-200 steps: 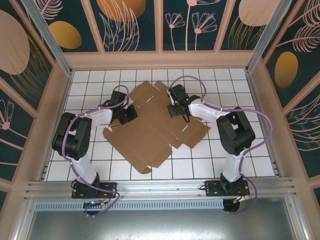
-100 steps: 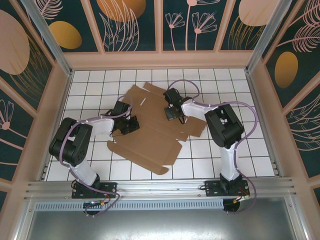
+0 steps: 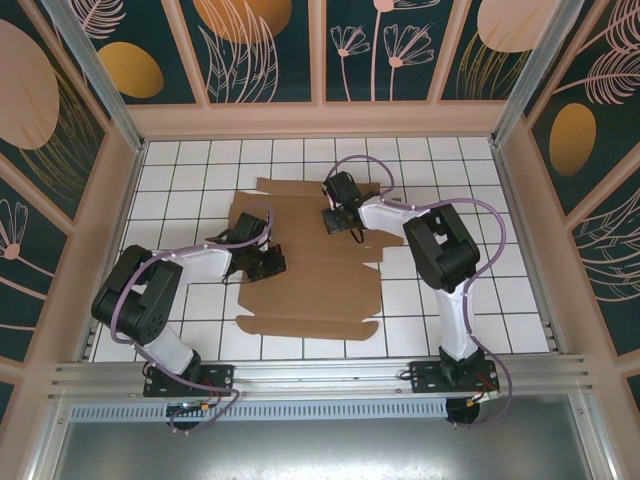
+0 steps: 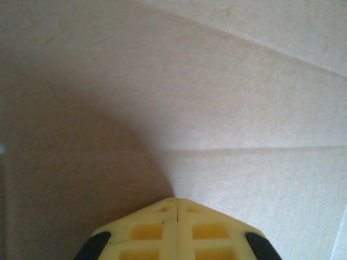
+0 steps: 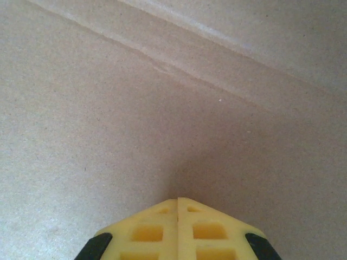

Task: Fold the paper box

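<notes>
- Looking down from the top camera, I see the paper box (image 3: 310, 285) lying flat as a die-cut brown cardboard sheet in the middle of the white-tiled worktop (image 3: 450, 180), a little towards the left edge.
- The sheet reaches from the far half of the worktop down close to the near edge, with small flaps along its near and far sides.
- My left pincer (image 3: 272, 265) sits over the left part of the sheet. In its wrist camera the yellow fingertips (image 4: 146, 230) are pressed together with nothing between them, pointing at bare cardboard with a faint crease running across just ahead.
- My right pincer (image 3: 335, 218) is over the far part of the sheet, near its far edge. Its fingertips (image 5: 211, 230) are likewise pressed together and empty, aimed at cardboard with a slanting crease beyond them.
- I cannot tell for sure whether either tip touches the cardboard.
</notes>
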Available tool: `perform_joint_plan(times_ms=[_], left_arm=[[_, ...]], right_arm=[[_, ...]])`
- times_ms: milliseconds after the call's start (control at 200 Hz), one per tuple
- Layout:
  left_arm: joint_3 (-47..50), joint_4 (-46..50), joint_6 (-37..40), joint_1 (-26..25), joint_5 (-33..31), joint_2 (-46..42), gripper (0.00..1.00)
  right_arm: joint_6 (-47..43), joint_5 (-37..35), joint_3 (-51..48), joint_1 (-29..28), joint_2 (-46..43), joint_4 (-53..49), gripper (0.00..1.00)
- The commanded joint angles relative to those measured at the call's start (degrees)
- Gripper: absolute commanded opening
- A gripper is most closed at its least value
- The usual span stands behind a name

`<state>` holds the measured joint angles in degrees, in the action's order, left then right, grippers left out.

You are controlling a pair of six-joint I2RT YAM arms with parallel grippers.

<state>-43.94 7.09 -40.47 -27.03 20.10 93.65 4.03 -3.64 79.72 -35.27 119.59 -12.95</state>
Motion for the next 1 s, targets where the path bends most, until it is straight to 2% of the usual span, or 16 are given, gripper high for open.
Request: perform_joint_plan(times_ms=[0, 55, 165, 215, 260, 350, 475, 585, 661, 996], left_arm=[[-7.60, 3.97, 3.01, -0.35, 0.89, -2.37, 0.02], [-12.85, 4.42, 4.12, -0.40, 1.92, -1.37, 0.05], [-24.09, 6.27, 5.90, -0.23, 0.54, 4.10, 0.07], [-28.64, 6.91, 6.01, 0.02, 0.36, 8.82, 0.06], [-32.09, 6.97, 5.90, 0.26, 0.84, 12.54, 0.05], [-37.54, 6.91, 4.63, 1.19, 1.55, 19.39, 0.03], [-40.90, 4.70, 3.27, 1.46, 2.25, 25.79, 0.01], [-42.17, 3.69, 2.70, 1.61, 2.49, 29.73, 0.00], [-42.21, 3.15, 2.54, 1.64, 2.17, 31.23, 0.00], [-37.61, 0.63, 1.25, 2.93, 0.34, 33.44, 0.00]], right_arm=[[-2.11, 8.84, -2.85, -0.76, -2.94, -1.63, 0.00], [-2.49, 10.48, -2.47, -0.07, -4.61, -1.44, 0.00], [-2.12, 12.40, -0.29, 2.56, -6.78, -1.82, 0.07], [-1.05, 13.53, 0.37, 3.60, -7.72, -1.69, 0.14], [0.26, 15.13, 0.47, 6.93, -8.49, -1.15, 0.21], [3.03, 17.92, 1.49, 11.33, -8.80, -0.79, 0.29], [5.50, 20.97, 2.62, 15.65, -8.22, 0.10, 0.43], [7.18, 19.95, 3.73, 18.47, -6.88, -0.32, 0.46], [8.09, 20.01, 4.49, 20.07, -5.75, -0.53, 0.53], [8.46, 21.66, 9.11, 21.79, 1.66, -3.40, 0.57]])
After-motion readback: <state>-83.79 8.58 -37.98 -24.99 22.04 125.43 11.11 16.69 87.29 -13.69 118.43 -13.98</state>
